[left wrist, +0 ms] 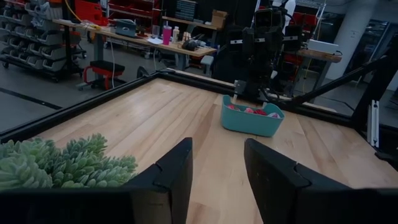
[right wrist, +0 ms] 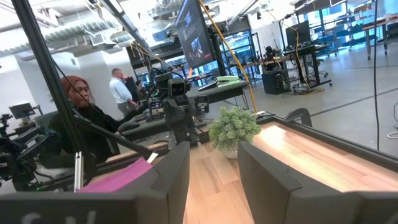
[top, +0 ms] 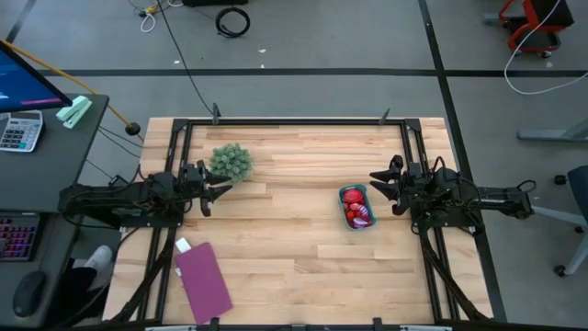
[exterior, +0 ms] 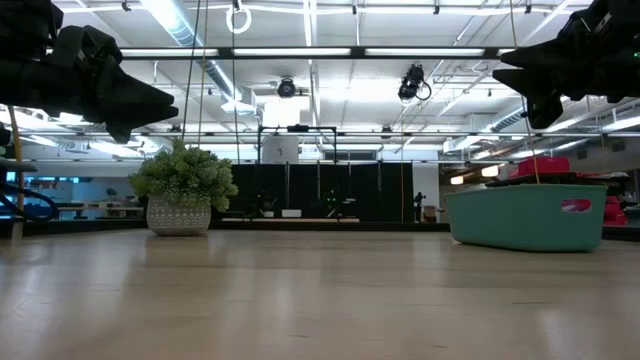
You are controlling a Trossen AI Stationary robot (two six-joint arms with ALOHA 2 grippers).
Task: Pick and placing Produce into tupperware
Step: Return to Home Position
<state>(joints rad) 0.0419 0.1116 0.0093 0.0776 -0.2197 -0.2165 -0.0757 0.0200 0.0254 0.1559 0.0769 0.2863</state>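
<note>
The teal tupperware stands on the table right of centre, with several red and pink produce pieces inside; it also shows in the low view and the left wrist view. My right gripper hangs open and empty above the table, just right of the tub. My left gripper hangs open and empty at the table's left, beside the green leafy clump.
The potted green clump stands on the table at the far left. A flat purple rectangle with a white tag lies near the front left corner. A black frame edges the table. People show beyond the table in the right wrist view.
</note>
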